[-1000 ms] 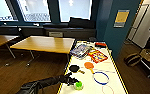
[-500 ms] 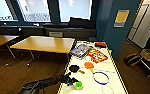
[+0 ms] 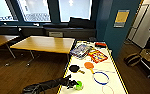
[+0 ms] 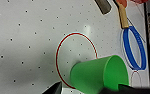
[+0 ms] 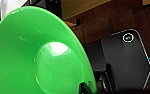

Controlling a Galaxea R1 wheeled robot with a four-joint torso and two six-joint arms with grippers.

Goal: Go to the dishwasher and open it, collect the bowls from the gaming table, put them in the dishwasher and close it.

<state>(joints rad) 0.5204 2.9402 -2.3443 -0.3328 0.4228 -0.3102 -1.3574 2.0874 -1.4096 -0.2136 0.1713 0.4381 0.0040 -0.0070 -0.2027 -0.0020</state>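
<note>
In the head view, at the lower centre of the frame, the black left gripper (image 3: 74, 84) closes on a small green plastic cup-shaped bowl (image 3: 78, 85) over the white, dot-patterned gaming table (image 3: 111, 72). In the left wrist view, a dark finger (image 4: 131, 88) presses that bowl's rim (image 4: 101, 75) above a red circle (image 4: 76, 58). In the right wrist view, a wide glossy green plastic bowl (image 5: 28, 55) sits against the right gripper (image 5: 84, 89), apparently clamped at the rim.

A white games table (image 3: 108, 72) with a yellow edge carries a scatter of play gear: an orange paddle (image 3: 89, 65) and a black paddle (image 3: 74, 68) lie near its middle, a blue ring (image 3: 101, 77) sits just beside the orange paddle, and a flat colourful box (image 3: 97, 55) lies farther along, next to a clear-wrapped tray (image 3: 80, 50). A wooden table (image 3: 44, 44) stands beside the white one, below dark-framed windows (image 3: 74, 10).
</note>
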